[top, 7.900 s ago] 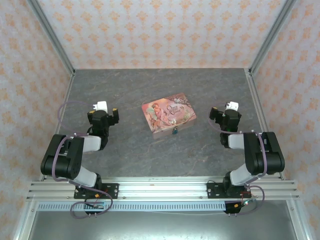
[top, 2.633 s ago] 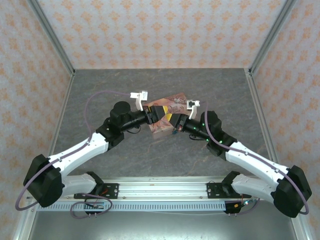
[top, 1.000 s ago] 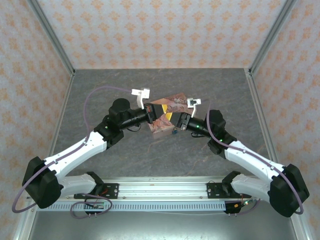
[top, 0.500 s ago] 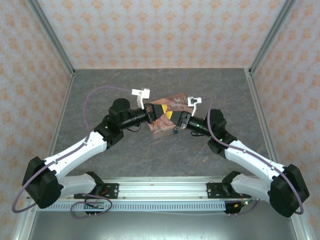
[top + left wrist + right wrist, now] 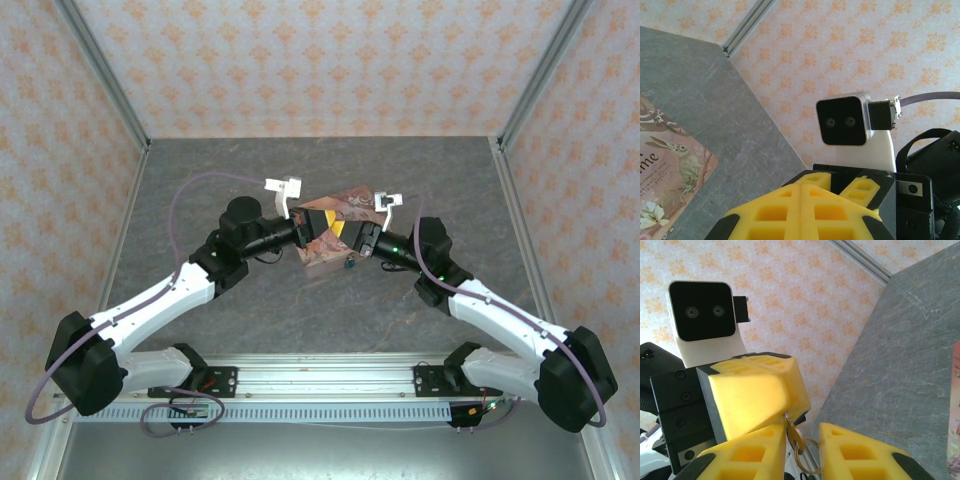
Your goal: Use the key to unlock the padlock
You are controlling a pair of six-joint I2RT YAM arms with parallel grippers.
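box (image 5: 352, 198) pink, illustrated | padlock (image 5: 350, 266) teal | key (image 5: 795, 440) brass | table (image 5: 300, 310) grey stone | walls (image 5: 330, 60) orange floral

Right gripper (image 5: 802, 456) has narrowed its jaws about the key (image 5: 792, 436)

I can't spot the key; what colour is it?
The key is brass-gold; clearest in the right wrist view.

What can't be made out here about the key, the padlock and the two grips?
- padlock, top view: too small to tell whether its shackle is open.
- key, right wrist view: one end is hidden inside the shut left gripper.
- right gripper, same view: the bottom edge cuts off its fingers, so whether it is touching the key is unclear.
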